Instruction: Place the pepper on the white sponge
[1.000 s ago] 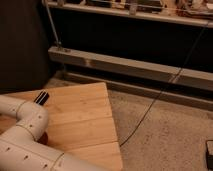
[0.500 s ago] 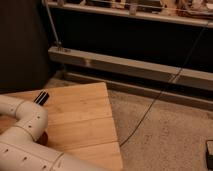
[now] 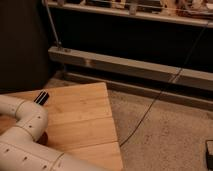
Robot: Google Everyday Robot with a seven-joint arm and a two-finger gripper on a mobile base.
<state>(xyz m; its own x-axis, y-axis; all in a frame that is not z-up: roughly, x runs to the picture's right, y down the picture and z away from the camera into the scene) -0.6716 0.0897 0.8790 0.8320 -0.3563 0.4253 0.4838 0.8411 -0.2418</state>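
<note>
No pepper and no white sponge show in the camera view. My white arm (image 3: 27, 132) crosses the lower left corner above a light wooden table (image 3: 85, 120). It bends at a rounded joint with a small black part (image 3: 41, 97) on top. The arm runs off the left edge, so the gripper is out of view.
The table's right edge drops to a speckled floor (image 3: 165, 135). A thin dark cable (image 3: 150, 107) runs across the floor up to the right. A grey metal rail (image 3: 135, 67) and dark shelving stand behind. A dark panel is at the far left.
</note>
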